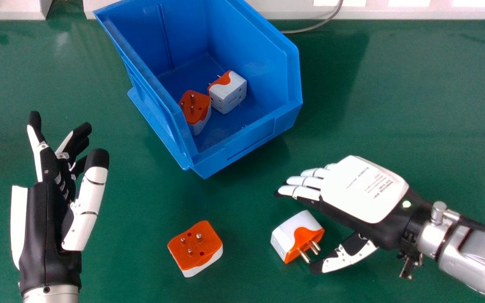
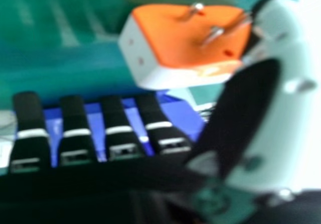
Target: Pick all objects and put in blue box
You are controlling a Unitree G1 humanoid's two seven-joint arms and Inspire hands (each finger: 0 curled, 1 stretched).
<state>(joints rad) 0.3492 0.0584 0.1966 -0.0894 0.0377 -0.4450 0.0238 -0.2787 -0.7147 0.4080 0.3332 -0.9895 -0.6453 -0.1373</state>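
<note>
- On the green table (image 1: 394,105), right of centre in the head view, a tilted adapter (image 1: 299,237) is flanked by the right hand (image 1: 358,189) — fingers extended on the far side, thumb on the near side, nothing gripped.
- Pins turned towards the thumb side; whether they are touched by the thumb cannot be told.
- Blue box (image 1: 251,141) set beyond, its open top facing up. Inside, an orange-faced adapter (image 1: 195,107) is seen close to the left wall, with a mostly white adapter (image 1: 229,93) just beside it.
- A pins-up adapter (image 1: 195,248) is seen on the table, between the two hands, well apart from both.
- Left hand (image 1: 49,206) idle at the left of the head view, upright, fingers loosely open.
- Step in hand, as judged: the third pick, at the pre-grasp stage. Two pieces are boxed, two left to be collected.
- Next move: thumb and fingers to be closed on the white body, grip to be confirmed, then a lift high enough for the box's front wall to be cleared.
- Risk noted — if only the pins are caught, the piece may be twisted or let slip.
</note>
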